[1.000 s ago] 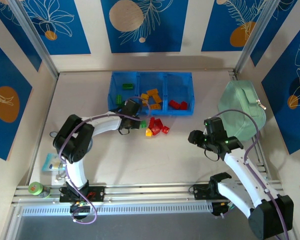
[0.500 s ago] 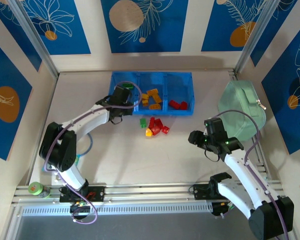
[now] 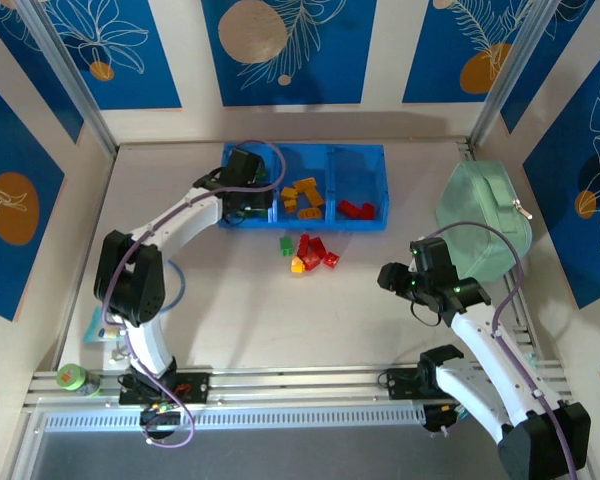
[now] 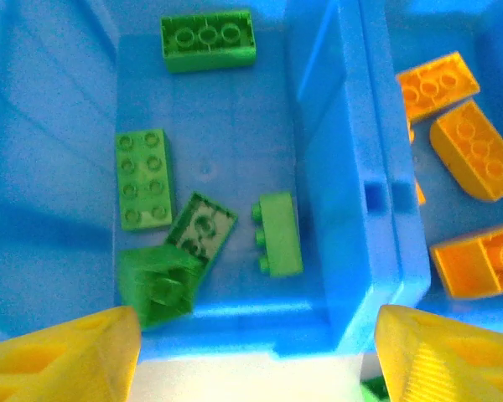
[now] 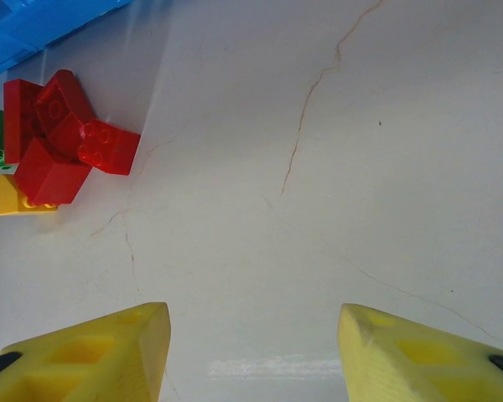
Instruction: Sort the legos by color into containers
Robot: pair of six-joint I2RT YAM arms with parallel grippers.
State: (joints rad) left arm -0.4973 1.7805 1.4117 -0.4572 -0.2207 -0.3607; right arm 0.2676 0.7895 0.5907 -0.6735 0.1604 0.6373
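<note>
My left gripper (image 3: 244, 192) hangs over the left section of the blue tray (image 3: 300, 148); in its wrist view its jaws (image 4: 256, 352) stand open with nothing between them. Below lie several green legos, one of them a tilted brick (image 4: 155, 285) at the near wall. Orange legos (image 3: 305, 193) fill the middle section and red ones (image 3: 357, 209) the right. Loose on the table in front of the tray are a green brick (image 3: 285, 244), red bricks (image 3: 313, 248) and a yellow one (image 3: 297, 264). My right gripper (image 3: 395, 278) is open and empty (image 5: 251, 352) above bare table, right of the red pile (image 5: 59, 134).
A mint-green zip case (image 3: 483, 220) stands at the right, close behind my right arm. Small items (image 3: 100, 325) and a green roll (image 3: 72, 377) lie at the near left. The divider (image 4: 335, 167) separates green from orange legos (image 4: 478, 151).
My left gripper has travelled from beside the loose pile up to the tray's left section, where its jaws now stand open. The right arm has barely moved.
</note>
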